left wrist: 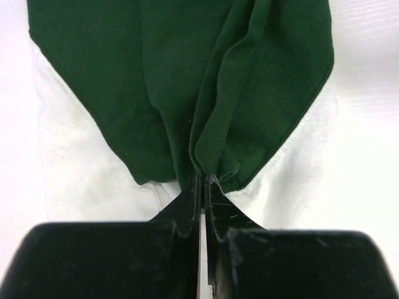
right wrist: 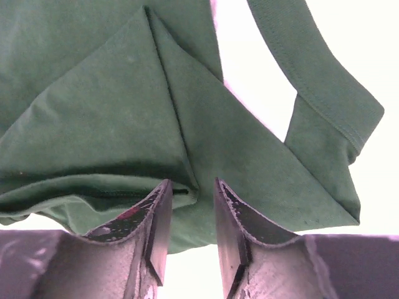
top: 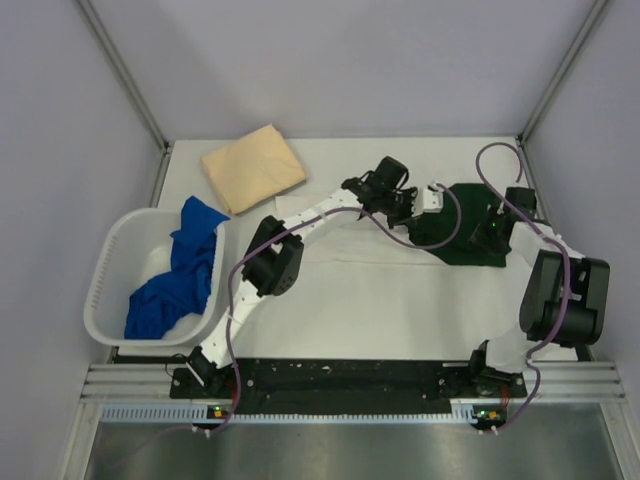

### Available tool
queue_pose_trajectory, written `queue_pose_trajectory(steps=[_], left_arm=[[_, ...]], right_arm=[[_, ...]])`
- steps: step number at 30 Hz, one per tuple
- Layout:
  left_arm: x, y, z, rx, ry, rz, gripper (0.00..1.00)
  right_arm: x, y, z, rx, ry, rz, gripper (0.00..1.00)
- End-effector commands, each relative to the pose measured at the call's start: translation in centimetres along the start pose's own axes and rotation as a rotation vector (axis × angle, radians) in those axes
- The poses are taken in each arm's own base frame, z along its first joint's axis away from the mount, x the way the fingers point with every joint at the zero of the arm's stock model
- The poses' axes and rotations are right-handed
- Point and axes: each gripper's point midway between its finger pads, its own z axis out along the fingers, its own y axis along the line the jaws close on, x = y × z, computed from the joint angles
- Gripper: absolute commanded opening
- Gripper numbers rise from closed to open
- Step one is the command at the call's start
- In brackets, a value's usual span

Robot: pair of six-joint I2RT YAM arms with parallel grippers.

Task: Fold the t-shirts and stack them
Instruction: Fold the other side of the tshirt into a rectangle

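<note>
Left wrist: jaws pinch green sleeve [left wrist: 262, 93] edge.

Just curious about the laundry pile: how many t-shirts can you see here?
3 seen: tan shirt folded at far left; blue shirt heaped in the basket, possibly hiding more; green-sleeved shirt at far right.

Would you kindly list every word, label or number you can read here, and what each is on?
None can be read.
The green-and-white shirt shows no print in any view.
The tan shirt, blue shirts and basket look plain.
The small coloured marks by the arm bases are too small to read.
</note>
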Motion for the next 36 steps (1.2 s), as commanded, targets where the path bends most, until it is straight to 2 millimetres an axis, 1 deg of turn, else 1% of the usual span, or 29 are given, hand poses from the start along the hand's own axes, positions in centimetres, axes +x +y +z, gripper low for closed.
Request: queue_pose_trajectory(steps=[1,2,3,5,9,11,14,16,17,18,20,23,25,27,28,29,30,34,36], left_arm=[[-4.2,-0.4,-2.4,0.016,-0.061,0.081,0.0],[-4.3,-0.7,-2.4,0.023,-0.059,0.092,0.01],[-4.2,-0.8,-2.4,0.03,-0.055,0.101,0.03],[-4.1,-1.6,-2.2,0.052,-0.042,0.133,0.05],[-3.8,-3.5,-2.6,0.122,-0.009,0.207,0.11],[-3.2,-4.1,-2.8,0.148,0.02,0.248,0.21],[-2.1,-4.0,-3.1,0.152,0.076,0.307,0.35],[-1.3,-3.5,-3.4,0.131,0.121,0.336,0.46],[-1.1,-3.2,-3.6,0.119,0.138,0.35,0.48],[-0.8,-2.9,-3.6,0.106,0.157,0.36,0.49],[-0.5,-2.3,-4.0,0.08,0.184,0.367,0.5],[-1.2,-2.1,-4.9,0.064,0.18,0.355,0.5],[-2.4,-1.9,-6.0,0.052,0.151,0.317,0.5],[-2.6,-0.9,-7.3,0.005,0.156,0.247,0.5],[-2.1,-0.3,-8.0,-0.023,0.18,0.217,0.5],[-1.1,0.3,-8.8,-0.048,0.215,0.184,0.49],[0.0,1.3,-10.0,-0.088,0.247,0.141,0.48],[5.6,5.1,-14.7,-0.24,0.366,-0.021,0.43],[9.1,7.3,-17.0,-0.339,0.432,-0.095,0.42]], right_arm=[[-2.8,-0.4,-2.8,0.032,-0.138,0.035,0.36],[-3.7,0.0,-3.5,0.016,-0.178,0.035,0.38],[-4.2,0.3,-3.9,0.004,-0.2,0.04,0.39],[-5.3,1.3,-4.6,-0.043,-0.245,0.033,0.4],[-5.8,2.8,-3.7,-0.119,-0.232,0.014,0.4],[-5.7,3.3,-3.0,-0.148,-0.2,0.002,0.39],[-5.3,4.2,-2.1,-0.196,-0.155,-0.018,0.37],[-4.7,4.9,-1.6,-0.248,-0.126,-0.033,0.31],[-4.3,5.0,-1.4,-0.258,-0.111,-0.037,0.24],[-3.7,4.7,-1.2,-0.248,-0.091,-0.031,0.18],[-2.7,3.0,-0.4,-0.168,-0.067,-0.014,0.1],[-1.5,1.2,0.1,-0.087,-0.041,0.0,0.0],[-1.1,0.1,0.2,-0.039,-0.032,0.021,0.0],[-1.3,-0.9,0.0,0.007,-0.039,0.041,0.0],[-1.6,-1.4,-0.2,0.023,-0.047,0.055,0.0],[-1.8,-1.6,-0.4,0.026,-0.052,0.07,0.0],[-2.0,-1.4,-0.7,0.009,-0.058,0.082,0.0],[-3.4,1.2,-1.9,-0.128,-0.103,0.085,0.0],[-3.2,1.2,-1.5,-0.132,-0.089,0.104,0.0]])
